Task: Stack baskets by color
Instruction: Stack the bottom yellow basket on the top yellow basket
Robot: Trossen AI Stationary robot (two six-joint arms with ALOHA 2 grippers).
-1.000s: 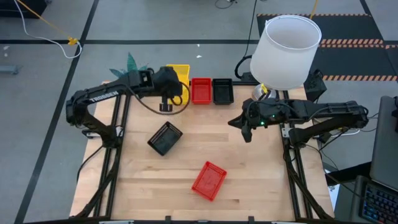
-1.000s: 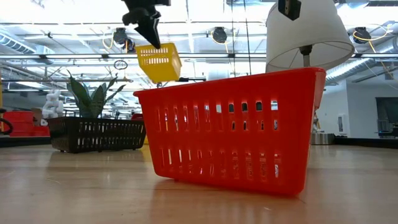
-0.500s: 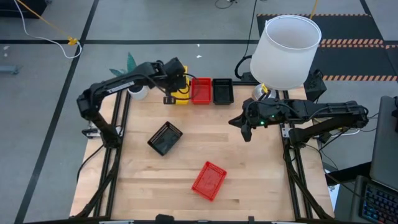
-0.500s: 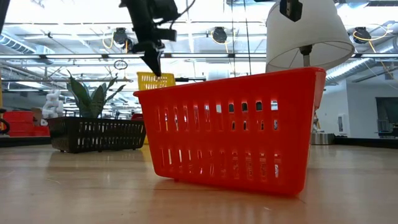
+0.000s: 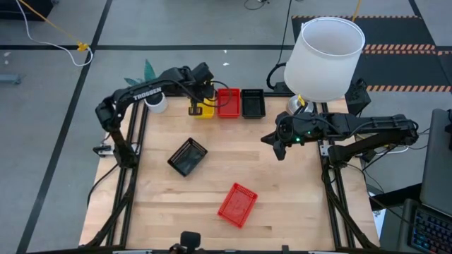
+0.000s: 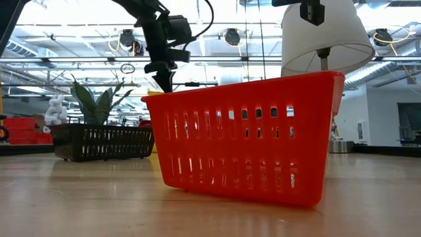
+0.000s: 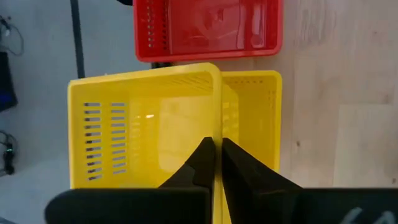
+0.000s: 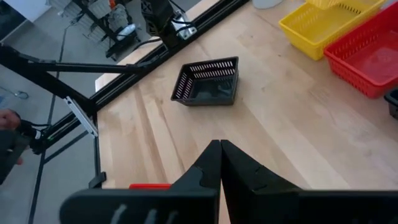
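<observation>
My left gripper is at the far left of the table, shut on a yellow basket. That basket sits just above and partly beside a second yellow basket, which stands in the far row with a red basket and a black basket. A loose black basket and a loose red basket stand on the table's middle and near part. My right gripper hovers shut over the right side, holding nothing. My left gripper pinches one side wall of the yellow basket at its rim, one finger inside the basket and one outside. The fingers come steeply from above. The basket hangs mouth up, over the lower yellow basket; I cannot tell whether the two touch.
A white lampshade stands at the far right corner, and a plant with a white pot stands by the far left corner. In the low view the loose red basket hides most of the far row. Bare wood lies between the loose baskets.
My left gripper has gone down and toward the table's far edge with the yellow basket. The basket hung high and tilted a second ago. It has now sunk lower but is still above the level of the far row, over the other yellow basket.
</observation>
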